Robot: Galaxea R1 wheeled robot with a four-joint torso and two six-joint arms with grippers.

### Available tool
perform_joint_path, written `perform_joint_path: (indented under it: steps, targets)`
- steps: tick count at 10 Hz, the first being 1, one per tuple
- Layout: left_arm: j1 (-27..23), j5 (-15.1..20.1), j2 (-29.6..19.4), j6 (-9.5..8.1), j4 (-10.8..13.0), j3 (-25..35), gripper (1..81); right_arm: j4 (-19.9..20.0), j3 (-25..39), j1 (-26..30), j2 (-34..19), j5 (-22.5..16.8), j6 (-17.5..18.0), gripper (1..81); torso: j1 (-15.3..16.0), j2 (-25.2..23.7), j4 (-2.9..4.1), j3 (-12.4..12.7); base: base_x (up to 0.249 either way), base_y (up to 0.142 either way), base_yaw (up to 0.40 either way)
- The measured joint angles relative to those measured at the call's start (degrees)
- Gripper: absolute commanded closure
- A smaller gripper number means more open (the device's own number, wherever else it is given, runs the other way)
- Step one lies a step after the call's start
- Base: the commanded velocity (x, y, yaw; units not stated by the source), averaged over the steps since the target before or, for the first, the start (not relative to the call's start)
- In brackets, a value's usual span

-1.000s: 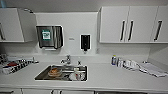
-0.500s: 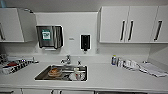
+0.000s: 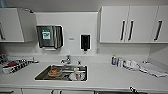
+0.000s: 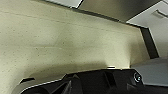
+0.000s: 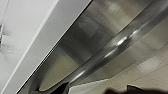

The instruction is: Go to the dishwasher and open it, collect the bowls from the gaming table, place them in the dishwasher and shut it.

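From the head view, the robot faces a white kitchen bench (image 3: 105,77) with an inset steel sink (image 3: 61,73) holding dirty dishes, a chrome tap (image 3: 67,60) behind it, a steel paper-towel dispenser (image 3: 49,36) and a small black soap dispenser (image 3: 85,42) on the wall, and white handled wall cabinets (image 3: 130,24) to either side. Small bottles and folded cloths (image 3: 150,68) lie along the bench toward its right end. The dishwasher must sit below the bench edge, under this camera's field; no bowls are on the bench.

In the left wrist view, pale speckled floor (image 4: 62,45) spreads beyond the robot's own dark plate; whether the left tool is open or closed cannot be told.

In the right wrist view, a brushed steel-grey panel crossed by a long round steel bar handle (image 5: 117,42) lies close, next to a white cabinet face (image 5: 32,32); this is probably the dishwasher front (image 5: 75,50). The right tool's state cannot be told either.

To open it well, the tool should likely close squarely around the bar near its middle and pull outward and down along the door's hinge arc.
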Motion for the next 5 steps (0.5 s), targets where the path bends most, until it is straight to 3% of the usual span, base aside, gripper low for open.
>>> perform_joint_path:
  steps: [5]
  targets:
    - [0.0,0.0,0.2,0.00,0.0,0.0,1.0,0.0,-0.5,0.1,-0.5,0.0,0.2,1.0,0.0,0.0,0.00,0.0,0.015,0.000,0.000]
